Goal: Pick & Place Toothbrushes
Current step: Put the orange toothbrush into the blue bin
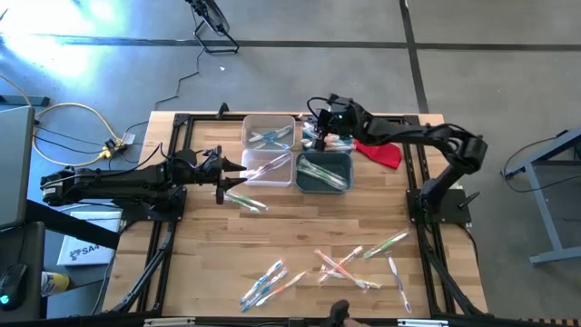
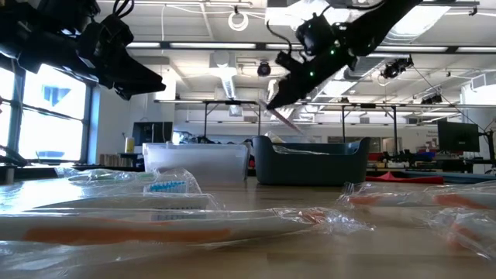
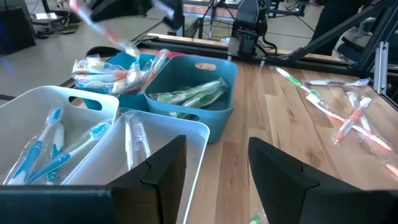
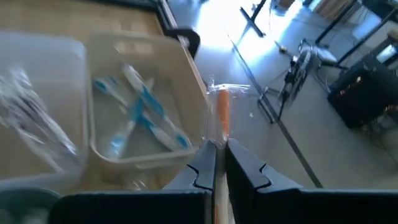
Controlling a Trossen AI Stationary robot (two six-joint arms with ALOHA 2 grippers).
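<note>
My right gripper [image 1: 316, 123] hangs over the far bins, between the far white bin [image 1: 270, 132] and the far teal bin [image 1: 334, 138], shut on an orange toothbrush [image 4: 222, 115] in a clear wrapper. My left gripper [image 3: 214, 168] waits open at the left of the near white bin [image 1: 268, 169], with nothing between its fingers. The bins hold wrapped toothbrushes: blue ones [image 4: 140, 115] in the far white bin, green ones [image 3: 196, 93] in the near teal bin [image 1: 324, 172]. More toothbrushes [image 1: 349, 263] lie flat on the near part of the table. My right gripper pinches the orange toothbrush's handle [image 4: 221, 134] between its two fingers, through the clear wrapper. The brush lies along the fingers and sticks out past their tips. The fingers slant down toward the table's left and far side. The brush [image 2: 282, 118] is lifted clear above the bins.
A red cloth piece [image 1: 381, 153] lies right of the teal bins. Two wrapped toothbrushes lie on the wood just near of my left gripper. Several loose toothbrushes [image 1: 272, 282] are scattered near the front edge. Black frame rails [image 1: 172, 145] line the table's sides.
</note>
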